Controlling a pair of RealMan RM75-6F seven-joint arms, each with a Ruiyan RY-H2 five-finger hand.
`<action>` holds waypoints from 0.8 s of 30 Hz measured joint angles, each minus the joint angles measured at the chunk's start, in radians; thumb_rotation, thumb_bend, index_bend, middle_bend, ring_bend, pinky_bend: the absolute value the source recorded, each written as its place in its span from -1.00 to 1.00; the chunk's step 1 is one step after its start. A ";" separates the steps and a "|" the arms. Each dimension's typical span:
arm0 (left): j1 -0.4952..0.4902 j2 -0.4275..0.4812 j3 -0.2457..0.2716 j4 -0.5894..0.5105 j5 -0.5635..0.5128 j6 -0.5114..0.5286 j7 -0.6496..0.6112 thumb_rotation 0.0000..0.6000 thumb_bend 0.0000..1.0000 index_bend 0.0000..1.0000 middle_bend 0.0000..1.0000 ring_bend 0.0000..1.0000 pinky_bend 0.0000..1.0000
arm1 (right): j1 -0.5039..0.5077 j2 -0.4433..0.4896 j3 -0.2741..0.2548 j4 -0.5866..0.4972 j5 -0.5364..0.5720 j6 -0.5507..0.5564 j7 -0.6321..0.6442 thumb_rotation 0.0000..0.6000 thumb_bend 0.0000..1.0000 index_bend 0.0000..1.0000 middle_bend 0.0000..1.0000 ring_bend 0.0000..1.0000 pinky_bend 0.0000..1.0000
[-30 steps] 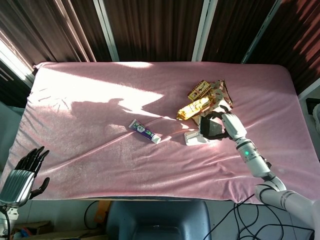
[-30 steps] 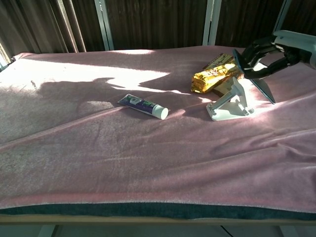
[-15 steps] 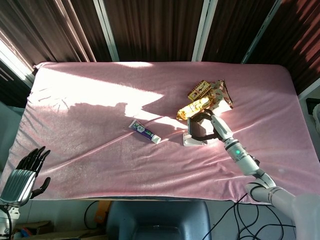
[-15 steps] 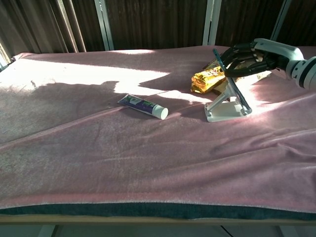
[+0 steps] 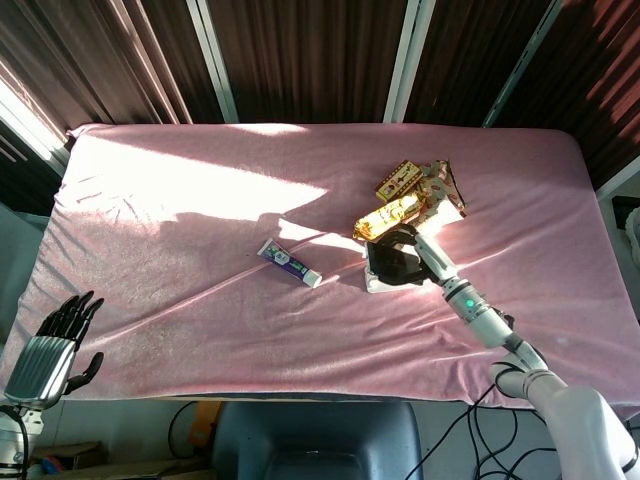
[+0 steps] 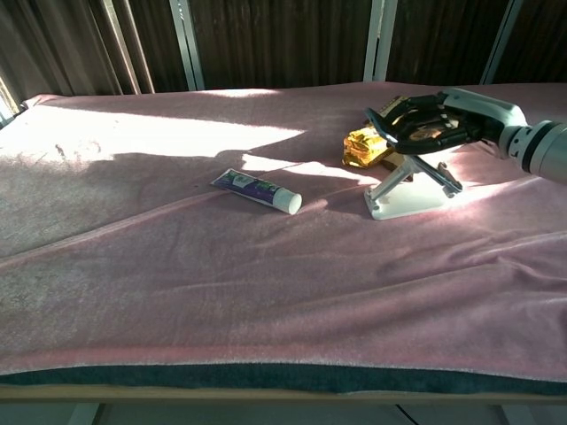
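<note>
- A tabletop (image 5: 180, 200) draped in pink cloth was seen before dark slatted panels, with hard sunlight and long shadows thrown across it.
- The right hand (image 5: 395, 255) was found curled over the dark flat top plate of a white folding stand (image 6: 400, 197); its fingers (image 6: 396, 124) were wrapped around the plate's upper edge — a hold, by the look of it, not a mere touch.
- Compared with a second earlier, the right hand had been carried leftward and lower: then it held the stand's plate at another tilt, and now the plate had been swung on its hinge. From this it may be judged that the plate was being tilted, with the hold not yet let go.
- The left hand (image 5: 48, 350) was kept off the tabletop's near left corner, fingers spread, nothing in it — unchanged across the frames.
- A gold snack packet (image 6: 370, 142) lay just behind the stand, other packets (image 5: 420, 185) beyond it.
- A toothpaste tube (image 5: 289, 263) lay well apart to the left.
- No container was in view.
</note>
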 measured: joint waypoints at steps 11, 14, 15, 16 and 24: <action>-0.003 -0.003 0.001 -0.003 -0.004 -0.009 0.012 1.00 -0.25 -1.00 -1.00 -0.94 -0.64 | -0.014 -0.023 -0.026 0.079 0.008 -0.002 0.055 1.00 -0.46 0.95 0.46 -0.21 -0.77; -0.005 -0.005 0.001 -0.004 -0.007 -0.012 0.015 1.00 -0.25 -1.00 -1.00 -0.94 -0.64 | -0.014 -0.029 -0.032 0.094 0.008 -0.004 0.067 1.00 -0.46 0.95 0.46 -0.21 -0.77; -0.005 -0.005 0.001 -0.004 -0.008 -0.013 0.016 1.00 -0.25 -1.00 -1.00 -0.94 -0.64 | -0.014 -0.030 -0.035 0.098 0.008 -0.004 0.071 1.00 -0.46 0.95 0.46 -0.21 -0.77; -0.005 -0.005 0.001 -0.005 -0.009 -0.014 0.016 1.00 -0.25 -1.00 -1.00 -0.94 -0.64 | -0.013 -0.031 -0.037 0.100 0.007 -0.004 0.074 1.00 -0.46 0.95 0.46 -0.21 -0.77; -0.006 -0.003 0.000 -0.007 -0.009 -0.014 0.012 1.00 -0.25 -1.00 -1.00 -0.94 -0.64 | -0.014 -0.039 -0.053 0.115 0.001 0.002 0.077 1.00 -0.46 0.48 0.41 -0.26 -0.77</action>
